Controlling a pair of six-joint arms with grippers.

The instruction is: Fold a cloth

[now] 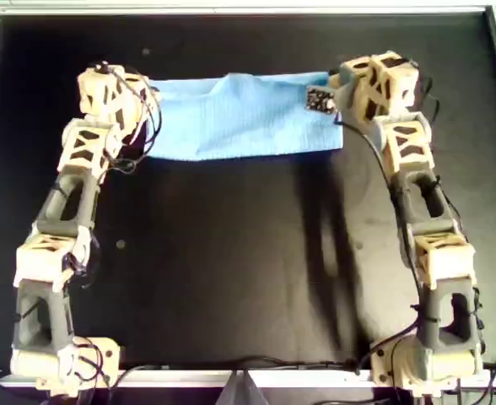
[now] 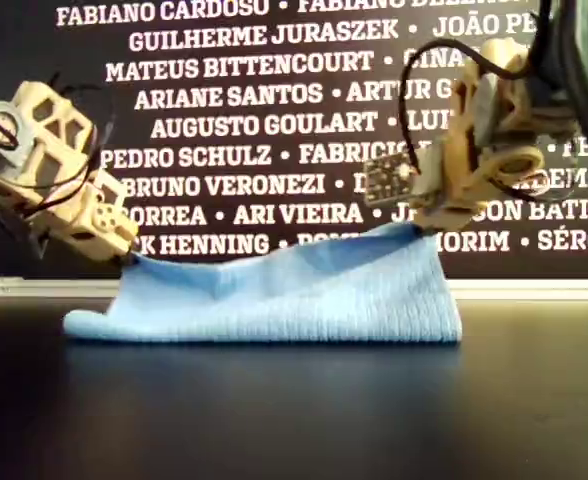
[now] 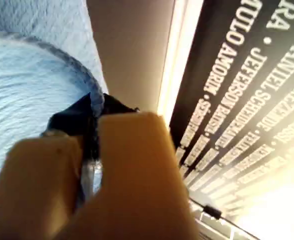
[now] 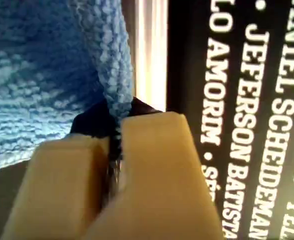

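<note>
The sky-blue cloth (image 1: pixel 239 118) lies as a wide band at the far side of the black table. Two of its corners are lifted and its lower fold rests on the table (image 2: pixel 274 320). One arm's gripper (image 1: pixel 147 105) pinches the corner at the overhead view's left, and the other arm's gripper (image 1: pixel 336 105) pinches the corner at its right. My first gripper (image 3: pixel 93 150) is shut on a cloth (image 3: pixel 27 90) edge. My second gripper (image 4: pixel 114 145) is shut on a cloth (image 4: pixel 47 75) corner. The wrist views do not show which arm is which.
A metal frame (image 1: pixel 248 8) edges the black table (image 1: pixel 248 270). A black wall with white printed names (image 2: pixel 274 95) stands just behind the cloth. The arm bases (image 1: pixel 54 354) stand at the near corners.
</note>
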